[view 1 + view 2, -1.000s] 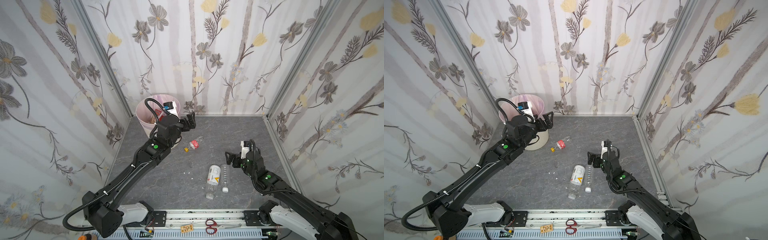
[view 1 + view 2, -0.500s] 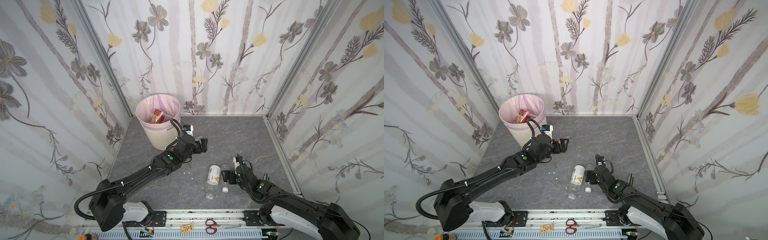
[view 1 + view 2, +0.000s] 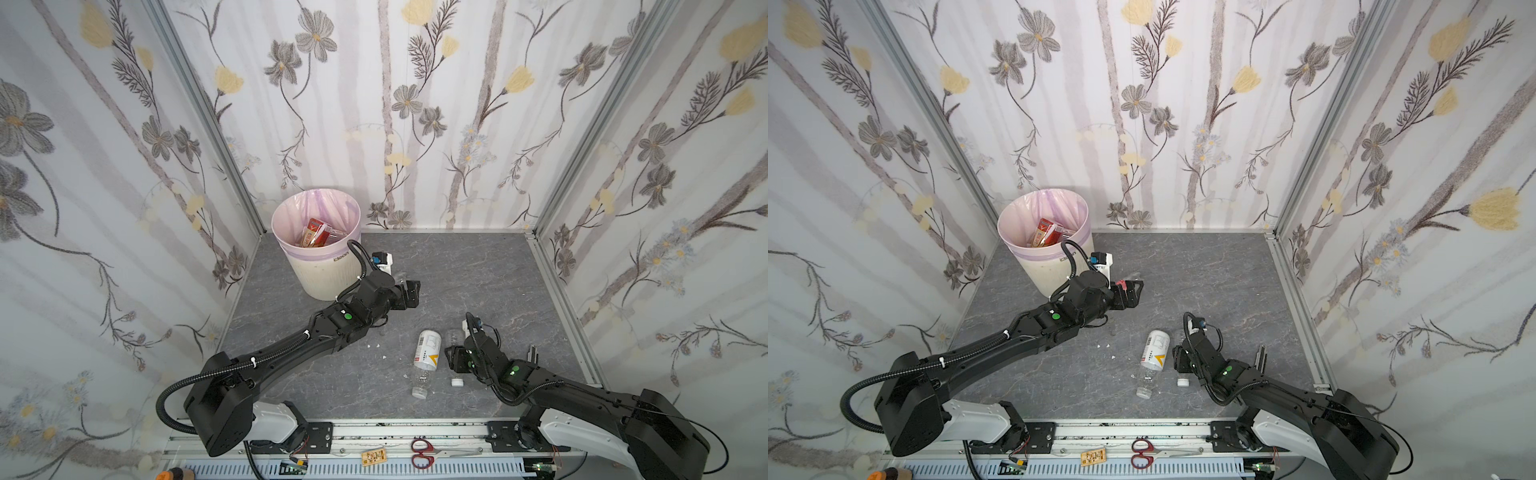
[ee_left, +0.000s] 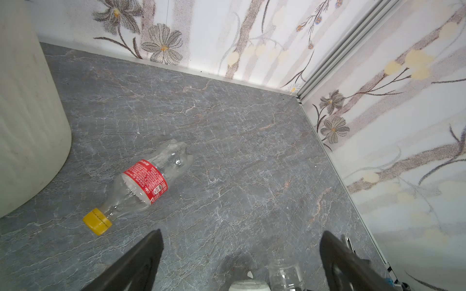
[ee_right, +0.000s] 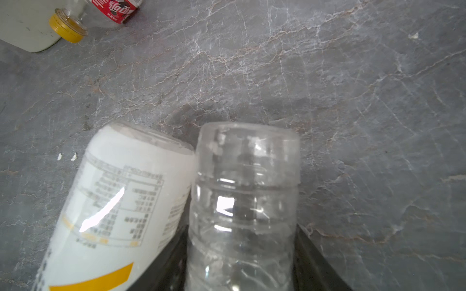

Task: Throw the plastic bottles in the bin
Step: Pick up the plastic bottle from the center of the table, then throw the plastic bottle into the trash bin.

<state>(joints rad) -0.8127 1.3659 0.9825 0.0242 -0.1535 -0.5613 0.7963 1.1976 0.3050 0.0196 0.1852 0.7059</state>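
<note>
The bin stands at the back left with red packets inside. My left gripper hangs open and empty, low over the floor beside it. Just ahead of its fingers lies a red-label bottle with a yellow cap. At the front, a white-yellow bottle lies against a clear bottle. My right gripper is shut on the clear bottle, which rests on the floor.
A white cap sits on the clear bottle's neck. A slim dark utility knife rests near the right wall. Red-handled scissors lie on the front rail. Flowered walls close in three sides.
My left arm swung from over the bin down to the floor near the red-label bottle. My right gripper dropped onto the clear bottle and closed its jaws around it.
</note>
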